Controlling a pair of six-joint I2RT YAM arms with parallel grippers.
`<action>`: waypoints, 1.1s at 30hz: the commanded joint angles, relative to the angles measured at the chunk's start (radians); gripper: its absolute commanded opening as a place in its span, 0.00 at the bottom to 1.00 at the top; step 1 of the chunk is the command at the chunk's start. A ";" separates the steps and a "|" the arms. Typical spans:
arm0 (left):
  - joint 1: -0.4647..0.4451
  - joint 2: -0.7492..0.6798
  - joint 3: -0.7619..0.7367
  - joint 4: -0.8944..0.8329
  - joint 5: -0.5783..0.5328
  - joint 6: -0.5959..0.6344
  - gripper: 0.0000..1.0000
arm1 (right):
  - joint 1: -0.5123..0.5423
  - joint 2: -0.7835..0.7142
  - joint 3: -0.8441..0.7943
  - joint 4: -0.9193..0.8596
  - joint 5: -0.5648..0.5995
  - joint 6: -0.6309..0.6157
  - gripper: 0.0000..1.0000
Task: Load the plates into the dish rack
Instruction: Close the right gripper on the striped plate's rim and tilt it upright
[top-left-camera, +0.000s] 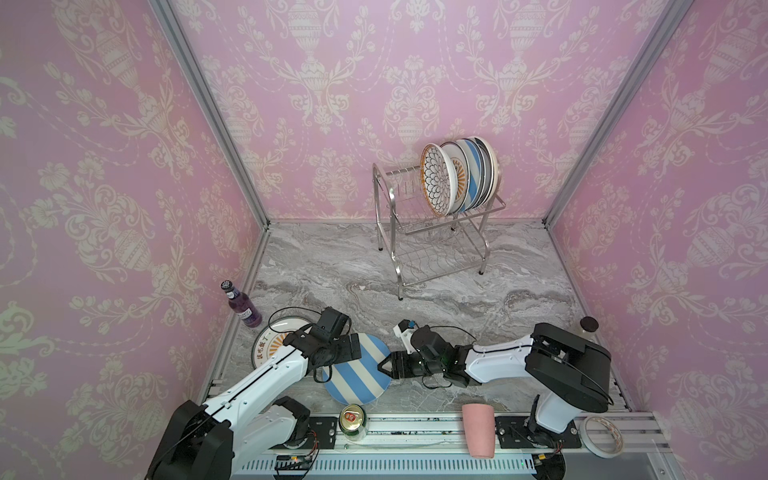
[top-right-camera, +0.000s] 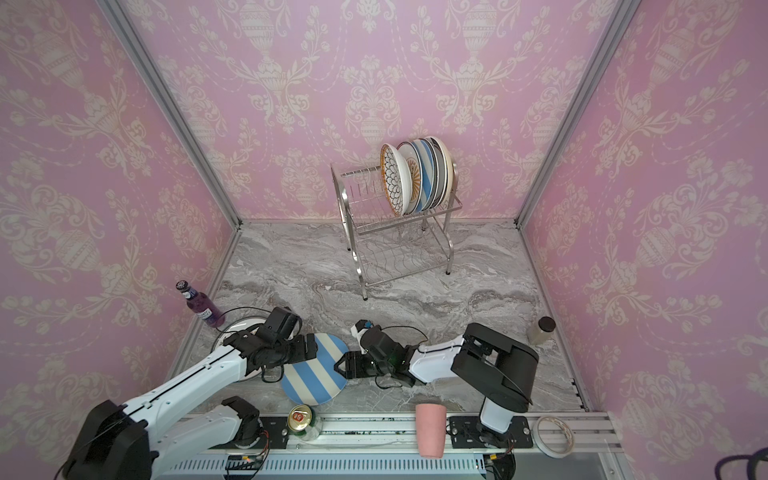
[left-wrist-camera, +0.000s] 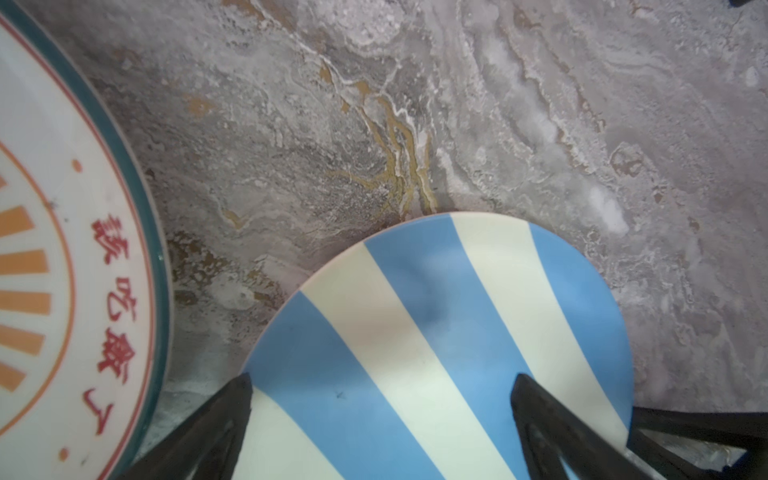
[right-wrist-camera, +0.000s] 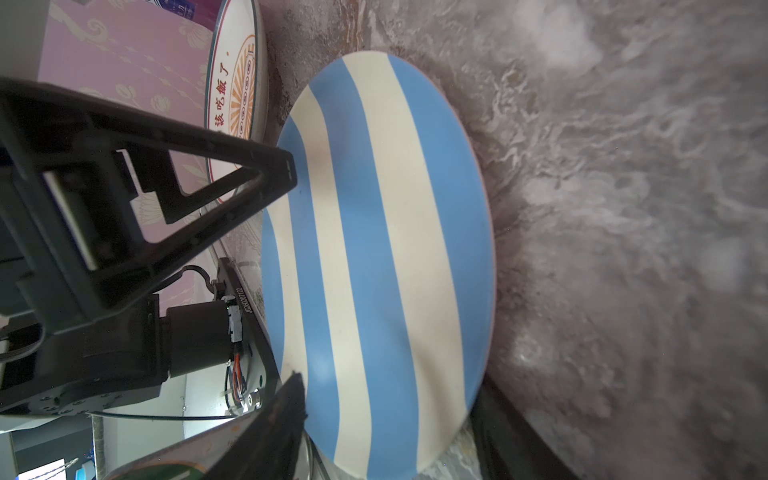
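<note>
Five or so plates stand in the dish rack (top-left-camera: 440, 232) upper tier; the blue-white striped plate (top-left-camera: 357, 370) sits between the open left and part-open right grippers, both empty, the sunburst plate (top-left-camera: 270, 345) beside it.

Staged lab cell: pink wallpaper panels (top-left-camera: 104, 166), aluminium frame (top-left-camera: 208, 104), marble-print floor (top-left-camera: 332, 257).

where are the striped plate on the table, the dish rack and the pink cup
striped plate (top-left-camera: 358, 374), top view, middle stripes
dish rack (top-left-camera: 432, 253), top view, lower shelf wires
pink cup (top-left-camera: 479, 430), top view, side wall
</note>
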 joint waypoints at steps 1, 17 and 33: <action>-0.007 0.007 0.006 -0.010 -0.040 -0.030 0.99 | 0.002 0.012 -0.036 -0.008 0.026 0.010 0.65; -0.007 0.019 -0.037 0.059 -0.011 -0.050 0.99 | -0.028 0.152 -0.106 0.330 -0.009 0.143 0.53; -0.008 -0.037 -0.061 0.107 0.001 -0.067 0.99 | -0.029 0.196 0.000 0.214 -0.035 0.107 0.22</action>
